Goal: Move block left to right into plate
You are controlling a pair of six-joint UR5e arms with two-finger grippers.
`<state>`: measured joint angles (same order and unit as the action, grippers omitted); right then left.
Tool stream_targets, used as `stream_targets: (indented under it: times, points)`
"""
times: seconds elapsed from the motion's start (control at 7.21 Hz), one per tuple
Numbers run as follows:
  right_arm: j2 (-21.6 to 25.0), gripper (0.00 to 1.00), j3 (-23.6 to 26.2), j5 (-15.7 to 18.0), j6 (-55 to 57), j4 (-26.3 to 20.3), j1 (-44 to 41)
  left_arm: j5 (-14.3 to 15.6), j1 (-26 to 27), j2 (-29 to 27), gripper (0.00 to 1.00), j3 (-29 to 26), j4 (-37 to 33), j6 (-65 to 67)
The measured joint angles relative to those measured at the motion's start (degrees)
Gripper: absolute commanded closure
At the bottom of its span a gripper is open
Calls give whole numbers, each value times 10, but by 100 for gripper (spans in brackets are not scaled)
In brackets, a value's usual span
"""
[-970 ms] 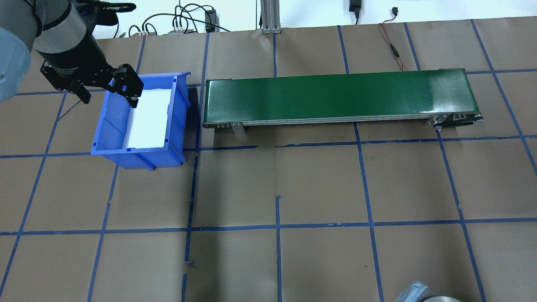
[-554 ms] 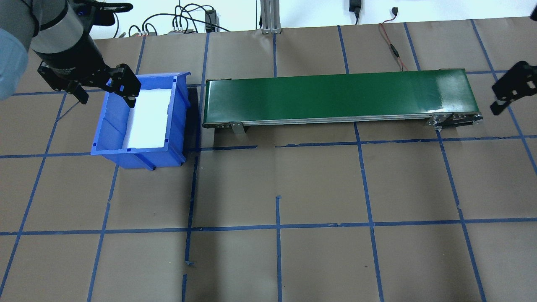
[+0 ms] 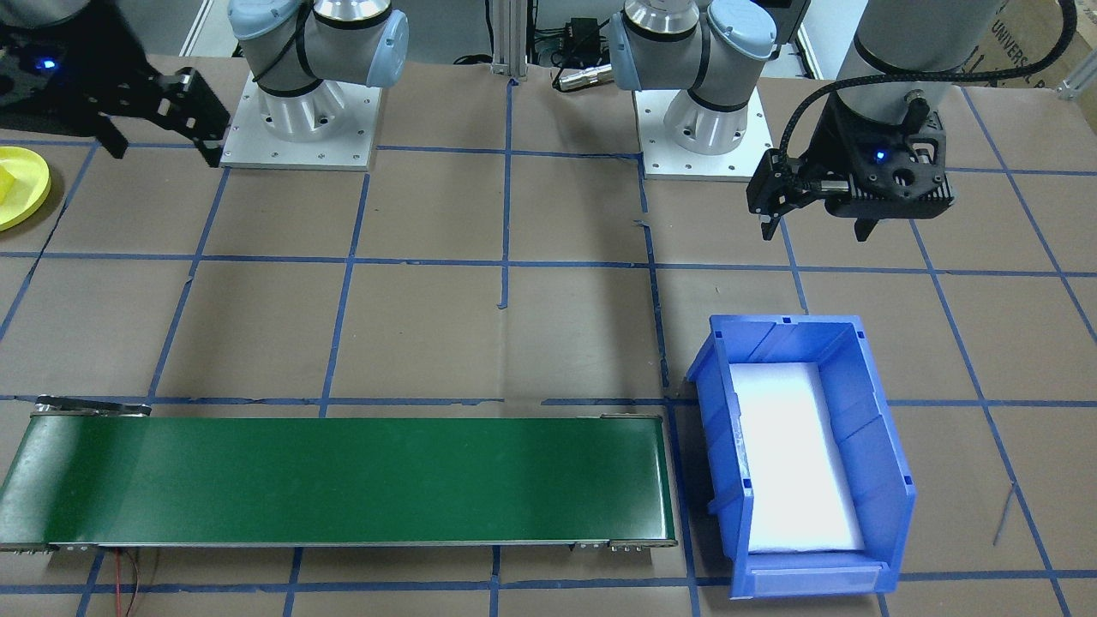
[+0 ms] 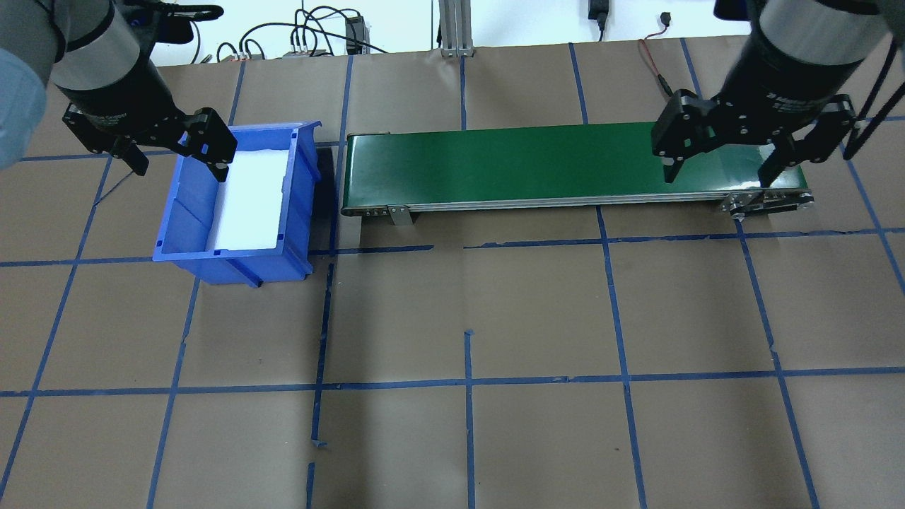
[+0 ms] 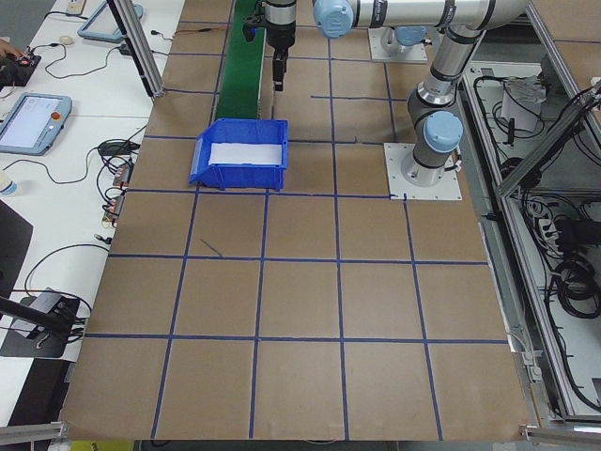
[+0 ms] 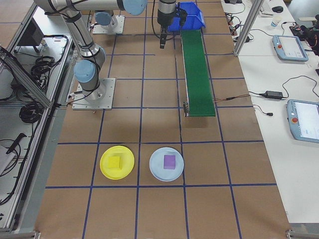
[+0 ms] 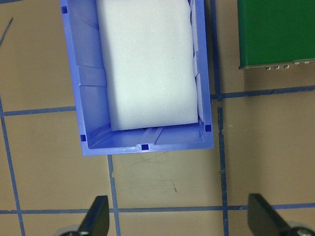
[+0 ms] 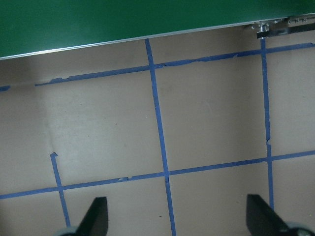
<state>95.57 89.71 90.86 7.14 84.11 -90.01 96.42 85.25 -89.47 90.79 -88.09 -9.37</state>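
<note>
We see a brown paper-covered table (image 4: pixel 537 311) marked into squares by blue tape, with two robot arms working over it. The yellow plate (image 6: pixel 117 162) lies flat at the table's right end, well apart from the green conveyor belt (image 4: pixel 565 166); being round, it has no long axis and points no particular way. On it sits a yellow block (image 6: pixel 115 162), its edges roughly square to the tape lines, though the view is too small for us to be sure. Just beside it, a pale blue plate (image 6: pixel 166 163) carries a purple block (image 6: pixel 170 161). The conveyor belt runs lengthwise left to right across the table, and a blue bin (image 4: pixel 240 201) with a white lining sits just off its left end, its long axis running crosswise to the belt. The left gripper (image 4: pixel 177 157) hovers near the bin's front rim, fingers spread apart and carrying nothing. The right gripper (image 4: pixel 721 168) hangs over the bare table in front of the belt, fingers likewise spread wide and empty. In the front-facing view only the edge of the yellow plate (image 3: pixel 21 188) shows at the frame's left side.
</note>
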Motion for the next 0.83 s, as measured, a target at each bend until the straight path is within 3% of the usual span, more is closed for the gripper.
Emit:
stream_targets:
  times: [0.42,0.83]
  points:
    - [-5,0,15,1,17,76,-33,0,0,0,0,0,-1,-1]
    - [-9,0,22,-3,14,84,-35,0,-1,0,0,0,-1,-2]
